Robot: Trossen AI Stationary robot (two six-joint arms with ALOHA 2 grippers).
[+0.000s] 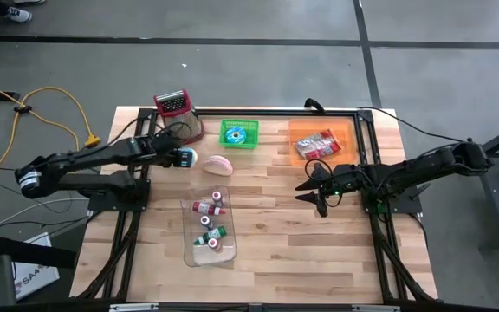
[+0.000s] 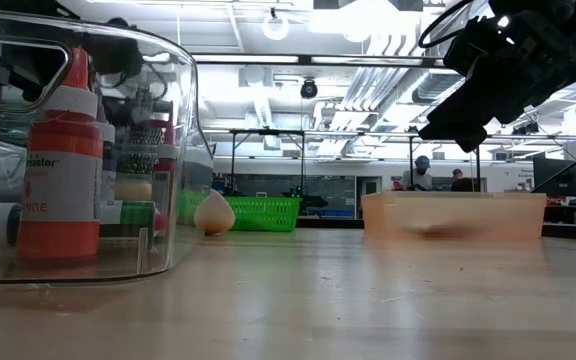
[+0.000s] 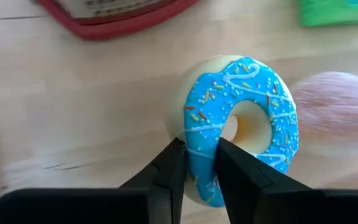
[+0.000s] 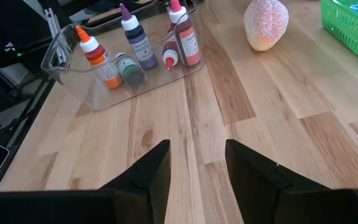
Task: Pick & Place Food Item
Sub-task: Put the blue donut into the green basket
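From above: left gripper (image 1: 183,158) clamped on blue-iced, sprinkled ring doughnut (image 1: 189,158) beside sugary pink pastry (image 1: 217,164) on planked wooden table (image 1: 319,243). Left wrist: dark fingers (image 3: 166,177) pinching glossy rim. Right wrist: right gripper (image 4: 194,163) parted, empty, above planks.

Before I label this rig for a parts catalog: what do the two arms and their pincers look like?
Both arms are dark, jointed and slim. The left arm has a pale band near its base; black cables loop along the right arm. The left pincer and the right pincer each have two flat, dark, wedge-shaped fingers.
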